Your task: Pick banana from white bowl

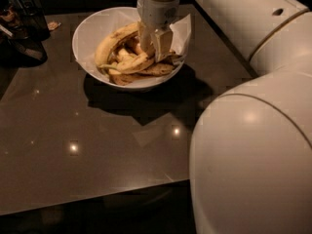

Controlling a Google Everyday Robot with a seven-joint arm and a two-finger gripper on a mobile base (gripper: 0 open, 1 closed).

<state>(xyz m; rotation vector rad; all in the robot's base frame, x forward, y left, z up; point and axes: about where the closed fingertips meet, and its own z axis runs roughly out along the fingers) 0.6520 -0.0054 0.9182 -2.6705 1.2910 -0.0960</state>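
Observation:
The white bowl [92, 30] stands at the back of the dark table, lined with white paper and holding several bananas. The banana [130, 63], gently curved and yellow with brown streaks, lies across the middle of the pile. A longer, strongly arched banana [109, 44] lies behind it on the left. My gripper [154, 50] reaches straight down into the bowl's right half. Its fingers [164, 42] stand close together over the banana's right end and are still closing on it. The banana still rests on the pile.
Dark objects [24, 28] stand at the table's back left corner. A corner of the paper lining [183, 33] sticks out over the bowl's right rim. My white arm [253, 145] fills the right side of the view. The table's front edge [97, 201] runs along the bottom.

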